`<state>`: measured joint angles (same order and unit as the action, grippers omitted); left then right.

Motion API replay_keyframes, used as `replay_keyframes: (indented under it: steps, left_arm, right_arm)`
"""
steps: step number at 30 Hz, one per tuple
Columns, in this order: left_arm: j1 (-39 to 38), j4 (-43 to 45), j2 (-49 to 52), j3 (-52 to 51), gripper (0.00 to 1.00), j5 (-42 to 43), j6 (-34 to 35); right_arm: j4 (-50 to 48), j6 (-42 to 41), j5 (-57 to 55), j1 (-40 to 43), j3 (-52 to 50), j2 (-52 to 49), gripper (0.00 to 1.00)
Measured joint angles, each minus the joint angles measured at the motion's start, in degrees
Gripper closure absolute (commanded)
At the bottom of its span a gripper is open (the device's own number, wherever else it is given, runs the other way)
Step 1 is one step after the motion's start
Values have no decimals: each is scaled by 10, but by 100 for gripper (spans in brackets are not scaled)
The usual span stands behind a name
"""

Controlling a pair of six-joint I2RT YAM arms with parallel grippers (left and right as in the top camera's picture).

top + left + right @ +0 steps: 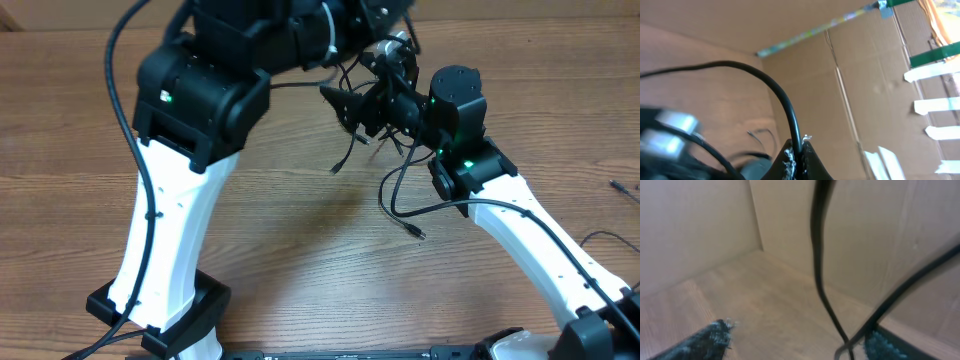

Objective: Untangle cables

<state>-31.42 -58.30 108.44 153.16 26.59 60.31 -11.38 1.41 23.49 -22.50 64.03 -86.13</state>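
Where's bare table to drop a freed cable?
Front centre of the table, between the left arm and right arm bases, is bare wood; so is the strip outside the left arm. Back centre is crowded: the cables hang there.

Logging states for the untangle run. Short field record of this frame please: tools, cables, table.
left tool: shut, one strand of the cables pinched between its fingertips
right tool: open, fingers wide apart, two strands pass between them, neither pinched
cables position: bunched where the two arms meet, at the far side of the overhead view
cables loose parts: one loop and several plug ends hang toward the table; contact cannot be told
tangle: strands cross at the tools, not separated
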Motion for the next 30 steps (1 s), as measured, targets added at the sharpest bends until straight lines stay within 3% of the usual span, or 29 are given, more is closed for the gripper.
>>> replay_keyframes:
  steps: [2, 4, 14, 23, 30]
  left_arm:
    - [-14, -4, 0, 0, 96, 0, 17]
    - [-24, -5, 0, 0, 96, 0, 25]
    - [-16, -2, 0, 0, 96, -25, 71]
    - [-8, -13, 0, 0, 96, -183, 95]
    - [-7, -63, 0, 0, 96, -270, 125]
  right_arm:
    - [-23, -5, -27, 0, 0, -13, 19]
    - [-28, -8, -50, 0, 0, -18, 0]
    - [11, -30, -123, 0, 0, -23, 0]
    - [220, -53, -73, 0, -1, -8, 0]
    - [336, -89, -48, 2, -3, 114, 0]
